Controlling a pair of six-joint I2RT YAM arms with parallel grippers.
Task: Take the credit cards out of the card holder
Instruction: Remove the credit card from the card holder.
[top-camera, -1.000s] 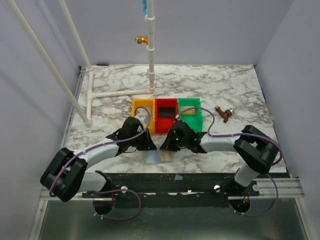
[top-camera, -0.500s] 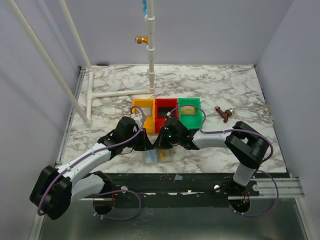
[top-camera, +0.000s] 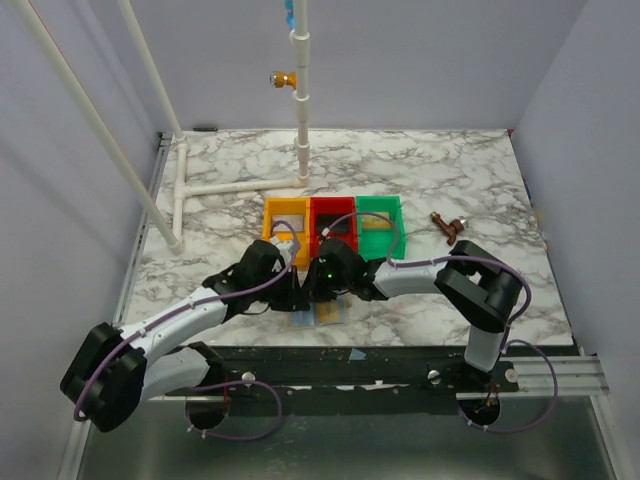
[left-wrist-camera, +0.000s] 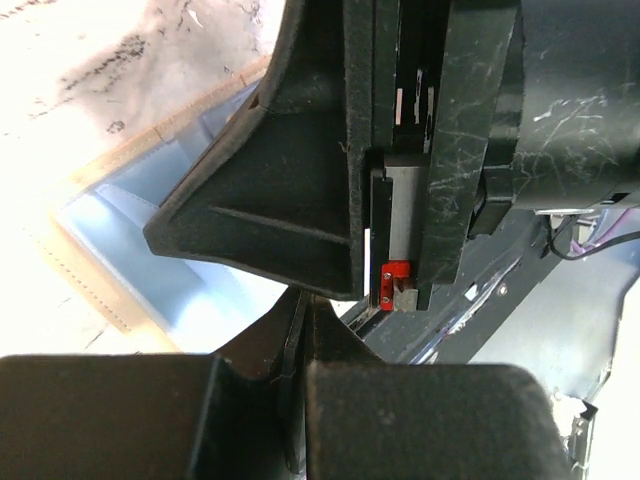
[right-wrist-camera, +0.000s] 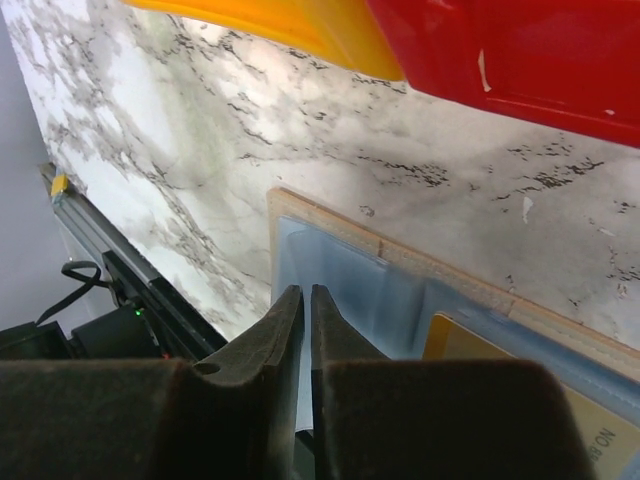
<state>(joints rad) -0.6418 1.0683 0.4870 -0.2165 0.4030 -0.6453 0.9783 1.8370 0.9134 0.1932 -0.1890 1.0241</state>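
Observation:
The card holder (top-camera: 318, 313) lies open near the table's front edge, tan rim outside and grey-blue lining up. It also shows in the left wrist view (left-wrist-camera: 150, 230) and the right wrist view (right-wrist-camera: 400, 290). A tan-yellow card (right-wrist-camera: 480, 350) sits in its right pocket. A black card (top-camera: 337, 228) lies in the red tray (top-camera: 333, 203). My left gripper (top-camera: 296, 292) (left-wrist-camera: 303, 305) is shut at the holder's left edge, with the right gripper's body close in front of it. My right gripper (top-camera: 313, 290) (right-wrist-camera: 298, 300) is shut, its tips over the lining of the holder's left half.
A yellow tray (top-camera: 270, 212) and a green tray (top-camera: 380, 202) flank the red one just behind the grippers. A white pipe frame (top-camera: 240, 186) and post (top-camera: 302, 100) stand at the back left. A small brown object (top-camera: 448, 228) lies to the right. The front rail runs just below the holder.
My right gripper has moved slightly left over the holder. My left arm has shifted and its gripper has closed in beside the right one.

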